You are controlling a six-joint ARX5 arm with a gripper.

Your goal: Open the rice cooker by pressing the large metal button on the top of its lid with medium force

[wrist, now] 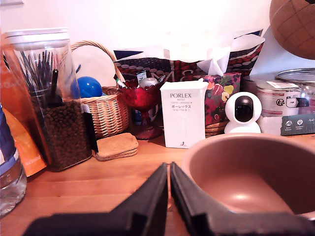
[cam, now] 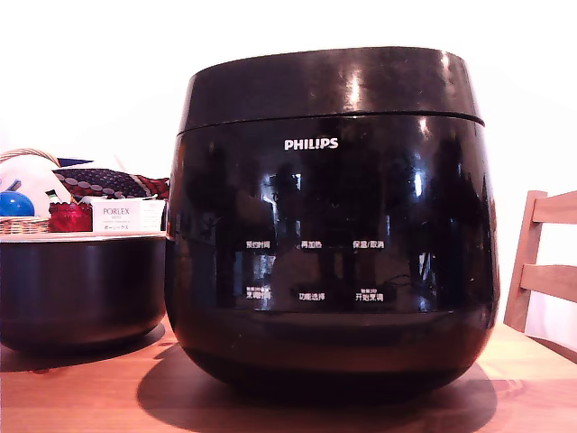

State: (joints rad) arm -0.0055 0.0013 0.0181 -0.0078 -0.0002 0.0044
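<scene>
On the wooden bench (cam: 81, 388), filling the middle of the exterior view, stands the rice cooker (cam: 332, 262), its lid (cam: 329, 86) down and closed on the body. Just beside it, at the exterior view's left, sits a plain black pot (cam: 81, 289). Behind the pot are a white PORLEX box (cam: 117, 216) and a wicker basket (cam: 22, 224) holding a blue ball (cam: 14, 204); a wooden chair (cam: 545, 262) shows at the right. In the wrist view the tool (wrist: 169, 169) has its two black fingers pressed together, gripping nothing, low over the bench beside the pot's brown interior.
</scene>
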